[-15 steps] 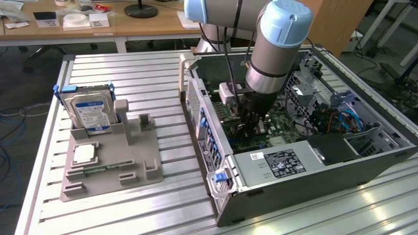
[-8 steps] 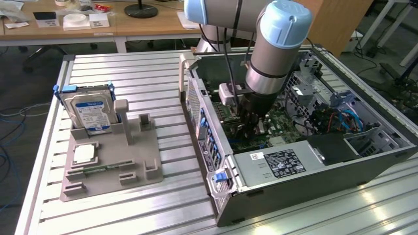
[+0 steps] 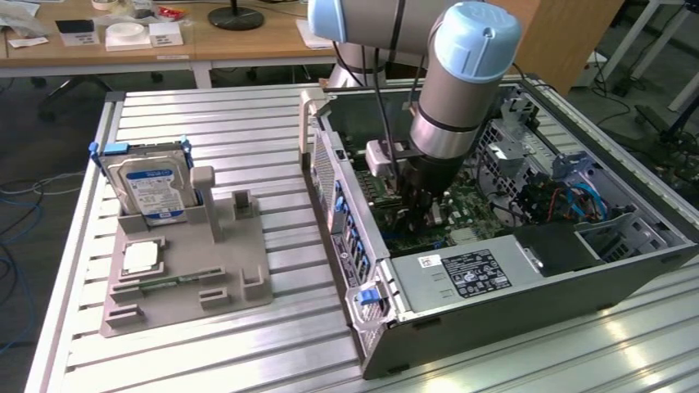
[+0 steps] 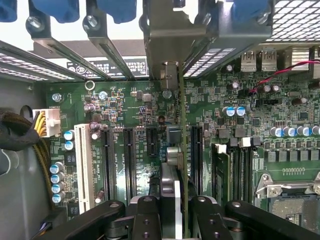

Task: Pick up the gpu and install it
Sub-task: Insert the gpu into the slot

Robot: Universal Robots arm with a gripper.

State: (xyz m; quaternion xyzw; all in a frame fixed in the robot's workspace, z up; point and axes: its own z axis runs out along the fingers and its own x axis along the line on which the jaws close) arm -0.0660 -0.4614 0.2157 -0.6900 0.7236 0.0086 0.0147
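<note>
One thin dark-green gpu (image 4: 183,150), seen edge-on with a silvery metal bracket at its far end, stands upright over the motherboard (image 4: 135,107) slots inside the computer case (image 3: 513,295), tool (image 4: 175,210) opening around it.

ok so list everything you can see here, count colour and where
gpu: one, green card seen edge-on, standing upright over the motherboard's black slots
computer case: one, grey, open, on the exterior view's right of the table
motherboard: one, green, inside the case
power supply: one, silver with a black label, at the case's near end
hard drive: one, silver with a blue-white label, upright in the fixture
fixture: one, grey, on the table at the exterior view's left
cpu chip: one, silvery square, lying on the fixture
table: one, ribbed aluminium
arm: one, grey with blue caps, reaching into the case
tool: one, black, opening around the gpu
</note>
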